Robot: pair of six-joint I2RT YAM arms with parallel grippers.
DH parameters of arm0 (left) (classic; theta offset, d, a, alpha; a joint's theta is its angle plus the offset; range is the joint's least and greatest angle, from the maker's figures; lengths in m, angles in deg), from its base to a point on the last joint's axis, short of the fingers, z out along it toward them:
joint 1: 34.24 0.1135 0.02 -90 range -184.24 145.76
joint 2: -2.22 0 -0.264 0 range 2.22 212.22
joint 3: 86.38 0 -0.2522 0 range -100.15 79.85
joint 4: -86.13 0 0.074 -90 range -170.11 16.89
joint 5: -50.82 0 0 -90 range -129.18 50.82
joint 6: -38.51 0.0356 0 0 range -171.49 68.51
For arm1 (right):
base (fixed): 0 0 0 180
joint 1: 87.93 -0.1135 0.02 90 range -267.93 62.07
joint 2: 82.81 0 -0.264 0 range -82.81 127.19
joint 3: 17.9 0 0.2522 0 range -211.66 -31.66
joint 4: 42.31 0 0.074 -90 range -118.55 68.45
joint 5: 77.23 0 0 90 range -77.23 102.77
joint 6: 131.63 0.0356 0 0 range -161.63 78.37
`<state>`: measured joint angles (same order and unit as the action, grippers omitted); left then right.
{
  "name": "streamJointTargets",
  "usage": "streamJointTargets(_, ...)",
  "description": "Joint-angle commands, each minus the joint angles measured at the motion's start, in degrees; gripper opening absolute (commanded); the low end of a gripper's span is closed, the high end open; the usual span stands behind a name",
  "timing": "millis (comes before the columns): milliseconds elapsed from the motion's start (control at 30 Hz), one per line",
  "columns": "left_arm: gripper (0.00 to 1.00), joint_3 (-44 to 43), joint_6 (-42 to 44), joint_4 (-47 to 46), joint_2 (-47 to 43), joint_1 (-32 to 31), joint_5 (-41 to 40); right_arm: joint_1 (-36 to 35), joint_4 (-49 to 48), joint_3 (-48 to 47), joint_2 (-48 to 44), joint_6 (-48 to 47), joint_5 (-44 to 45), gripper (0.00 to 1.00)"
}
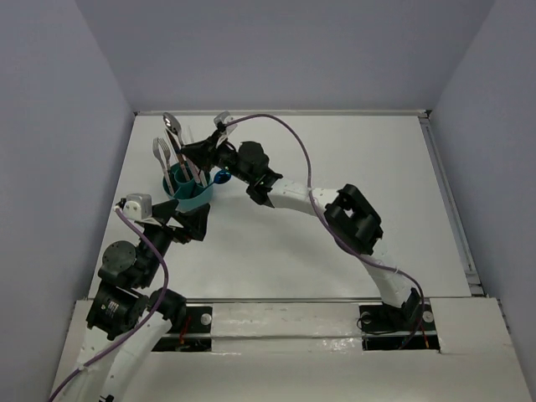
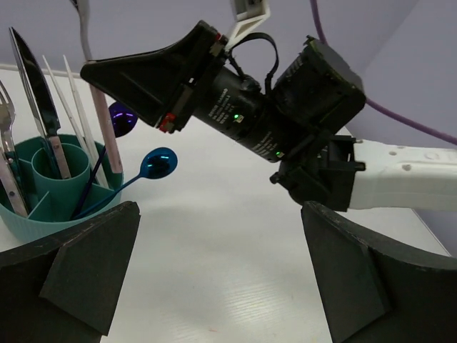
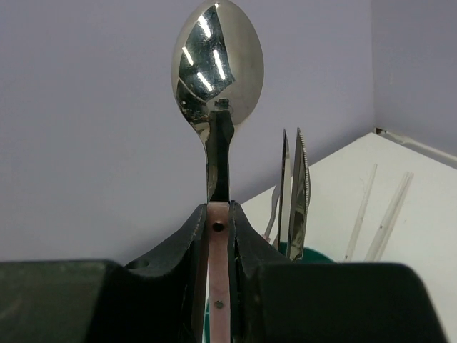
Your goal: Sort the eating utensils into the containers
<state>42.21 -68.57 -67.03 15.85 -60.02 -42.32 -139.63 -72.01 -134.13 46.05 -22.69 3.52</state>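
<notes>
The round teal caddy point(image 1: 191, 194) stands on the table's far left and holds two forks point(image 1: 160, 152), knives point(image 2: 36, 78), pale chopsticks point(image 2: 68, 93) and shiny blue-purple spoons point(image 2: 158, 163). My right gripper point(image 1: 191, 155) is shut on the pink handle point(image 3: 219, 286) of a silver spoon point(image 3: 218, 64) and holds it upright over the caddy, bowl up. The handle's lower end point(image 2: 106, 139) hangs just above the caddy point(image 2: 43, 207). My left gripper point(image 2: 221, 286) is open and empty, high over the table just right of the caddy, with only bare table between its fingers point(image 2: 357, 271).
The right arm point(image 1: 352, 218) stretches across the table's middle from the near right. Grey walls close in the far and side edges. The knives point(image 3: 296, 193) and chopsticks point(image 3: 389, 214) stand just right of the held spoon in the right wrist view.
</notes>
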Motion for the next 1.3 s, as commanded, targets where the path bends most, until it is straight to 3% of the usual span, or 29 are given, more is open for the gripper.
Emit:
streamJointTargets(0,0.99,-2.2,-0.2,-2.1,-0.6,0.2,-0.4,-1.3,-3.8,-9.8,5.0,-3.6,-3.1,0.0)
streamJointTargets(200,0.99,-2.1,-0.1,-2.3,-0.5,0.2,-0.1,-1.3,-0.8,-19.0,12.9,-5.8,-2.5,0.0)
streamJointTargets(467,0.99,-2.1,-0.1,-2.2,0.1,0.2,-0.1,-1.3,-0.7,-22.9,18.1,-6.6,-1.3,0.0)
streamJointTargets(1200,0.99,-2.0,-0.1,-2.4,0.3,0.2,0.0,-2.9,-14.3,-6.4,15.0,-6.3,2.6,0.0)
streamJointTargets(1267,0.99,-2.0,-0.1,-2.4,0.4,0.2,0.1,-2.9,-14.9,-4.8,14.3,-6.4,2.8,0.09)
